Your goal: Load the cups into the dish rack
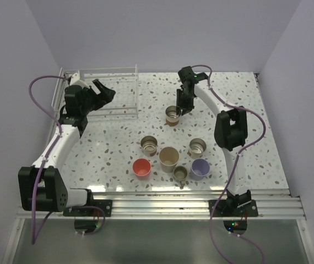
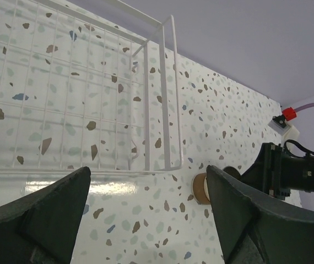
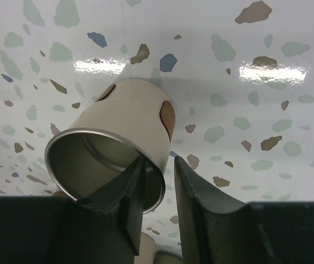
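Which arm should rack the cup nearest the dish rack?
Right. Its end effector straddles that speckled cup's wall, one finger inside, so it only needs to grip and carry. The left end effector hangs open and empty by the dish rack.

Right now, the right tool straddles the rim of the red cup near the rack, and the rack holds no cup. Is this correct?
No: the right tool straddles a cream cup with brown spots, not a red one, as the right wrist view shows. It stands near the dish rack, which holds no cup.
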Robot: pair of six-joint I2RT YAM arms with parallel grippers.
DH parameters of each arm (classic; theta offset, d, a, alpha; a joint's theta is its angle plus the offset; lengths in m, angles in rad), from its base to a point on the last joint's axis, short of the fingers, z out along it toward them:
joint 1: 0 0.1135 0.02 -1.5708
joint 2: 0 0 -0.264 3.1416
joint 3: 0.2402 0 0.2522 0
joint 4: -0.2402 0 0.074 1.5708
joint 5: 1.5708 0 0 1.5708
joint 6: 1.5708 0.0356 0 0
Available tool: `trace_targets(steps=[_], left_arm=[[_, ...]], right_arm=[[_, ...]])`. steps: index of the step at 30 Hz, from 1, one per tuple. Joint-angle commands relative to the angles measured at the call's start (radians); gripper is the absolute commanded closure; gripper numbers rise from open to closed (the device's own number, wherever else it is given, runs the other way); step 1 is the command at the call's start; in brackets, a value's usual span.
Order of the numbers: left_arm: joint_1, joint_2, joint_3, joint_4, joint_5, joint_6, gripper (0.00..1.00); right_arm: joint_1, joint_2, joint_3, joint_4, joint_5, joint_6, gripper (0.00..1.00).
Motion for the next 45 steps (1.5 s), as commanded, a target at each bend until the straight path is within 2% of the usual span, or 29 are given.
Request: trace_targets(steps=[1,9,14,18,20,21,23,24,26,29,30,31,33,35,36,38,39,40,42,44,45], left_arm=[[-0.021,-0.021,0.011,0.004,0.028,-0.003,0.12],[-0.052,-0.047,0.019,-0.017,0.038,0.001,0.13],[-0.070,-0.027,0.069,-0.152,0.000,-0.004,0.15],[-0.096,-0.076,0.076,-0.163,-0.024,0.014,0.13],[-0.098,-0.086,0.079,-0.146,0.062,0.008,0.13],[-0.096,-0.083,0.085,-0.146,0.165,0.004,0.13],[-0.099,-0.099,0.068,-0.077,0.263,-0.030,0.14],[-0.099,-0.116,0.030,0.028,0.337,-0.077,0.14],[-0.099,-0.167,0.000,0.117,0.397,-0.130,0.14],[-0.099,-0.213,-0.043,0.289,0.508,-0.240,0.14],[-0.098,-0.224,-0.055,0.338,0.526,-0.275,0.14],[-0.098,-0.236,-0.079,0.446,0.557,-0.350,0.14],[-0.098,-0.264,-0.113,0.624,0.578,-0.465,0.12],[-0.098,-0.271,-0.127,0.735,0.589,-0.542,0.12],[-0.098,-0.270,-0.139,0.853,0.592,-0.618,0.12],[-0.099,-0.271,-0.148,0.943,0.583,-0.679,0.12],[-0.099,-0.271,-0.150,0.993,0.571,-0.714,0.11],[-0.099,-0.273,-0.147,1.004,0.566,-0.720,0.11],[-0.099,-0.273,-0.150,1.042,0.545,-0.740,0.10],[-0.099,-0.265,-0.173,1.124,0.517,-0.780,0.10],[-0.099,-0.258,-0.200,1.230,0.499,-0.836,0.10]], right_arm=[[-0.001,-0.040,-0.041,0.031,0.026,0.016,0.69],[-0.001,-0.086,-0.098,0.068,0.030,0.038,1.00],[-0.001,-0.140,-0.077,0.061,0.016,0.067,1.00],[-0.001,-0.209,-0.074,0.085,-0.030,0.113,1.00],[-0.001,-0.242,-0.060,0.090,-0.066,0.139,1.00],[-0.002,-0.253,-0.043,0.096,-0.085,0.147,1.00],[-0.002,-0.292,-0.037,0.119,-0.169,0.186,1.00],[-0.004,-0.312,-0.048,0.167,-0.210,0.240,1.00],[-0.004,-0.373,-0.063,0.232,-0.308,0.304,1.00],[-0.005,-0.439,-0.121,0.391,-0.399,0.462,1.00],[-0.002,-0.472,-0.152,0.500,-0.456,0.507,1.00],[-0.004,-0.486,-0.160,0.542,-0.488,0.586,1.00],[-0.002,-0.528,-0.196,0.693,-0.545,0.676,1.00],[-0.002,-0.545,-0.219,0.799,-0.582,0.806,1.00],[-0.002,-0.554,-0.248,0.918,-0.597,0.855,1.00],[0.002,-0.576,-0.287,1.045,-0.629,1.016,1.00],[0.011,-0.583,-0.342,1.222,-0.634,1.079,1.00],[0.016,-0.601,-0.374,1.302,-0.625,1.199,1.00],[0.039,-0.618,-0.467,1.506,-0.591,1.298,1.00],[0.062,-0.643,-0.505,1.567,-0.547,1.360,1.00],[0.088,-0.651,-0.538,1.616,-0.530,1.372,1.00]])
